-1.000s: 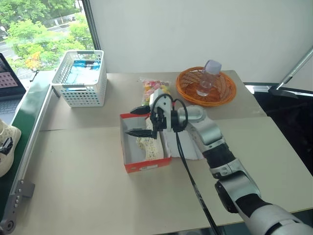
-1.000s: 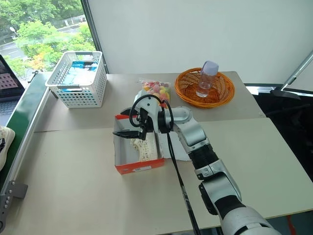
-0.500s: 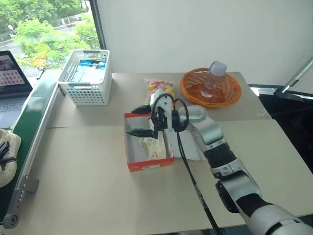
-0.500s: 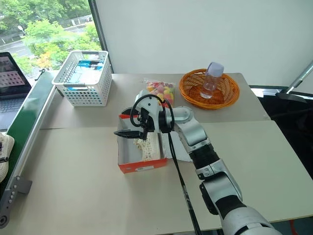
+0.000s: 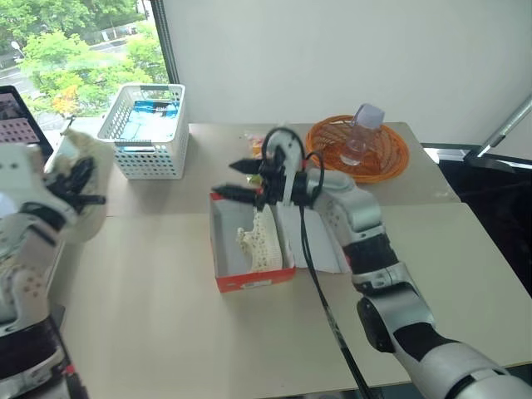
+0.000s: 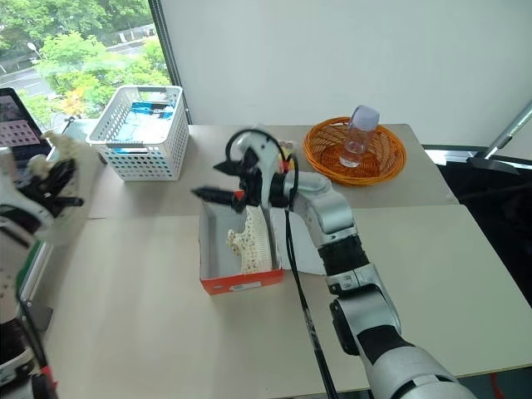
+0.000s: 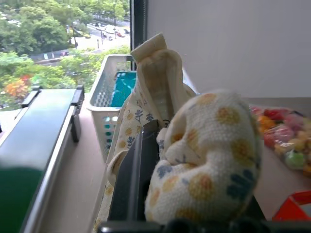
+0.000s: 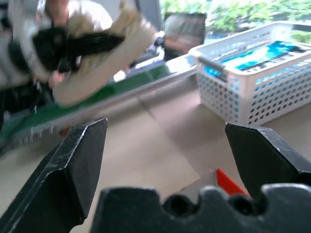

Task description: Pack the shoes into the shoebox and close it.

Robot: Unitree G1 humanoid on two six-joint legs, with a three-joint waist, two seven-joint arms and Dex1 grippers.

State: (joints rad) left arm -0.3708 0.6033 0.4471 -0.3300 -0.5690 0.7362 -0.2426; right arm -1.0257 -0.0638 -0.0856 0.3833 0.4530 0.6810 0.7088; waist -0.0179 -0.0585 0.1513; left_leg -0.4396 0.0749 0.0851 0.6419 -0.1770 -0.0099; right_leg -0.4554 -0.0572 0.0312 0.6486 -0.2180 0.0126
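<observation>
The red-orange shoebox (image 5: 249,278) lies open mid-table with one cream shoe (image 5: 259,241) inside it; its white-lined lid (image 5: 320,245) lies flat to the right. My left gripper (image 5: 87,187) is shut on the second shoe (image 7: 204,160), held in the air over the table's left edge, well left of the box. In the left wrist view a black finger (image 7: 138,179) presses against that shoe's floral lining. My right gripper (image 5: 229,178) hovers open over the box's far end, its fingers (image 8: 77,160) spread wide with nothing between them.
A white lattice basket (image 5: 145,129) stands at the back left. An orange wicker basket (image 5: 378,158) holding a clear bottle (image 5: 359,133) sits at the back right, with a candy bag (image 7: 282,141) beside it. A laptop (image 5: 17,108) rests beyond the table's left rail.
My left arm swung in from the left, rising with the shoe in its grip. The right gripper stayed above the box, barely moving.
</observation>
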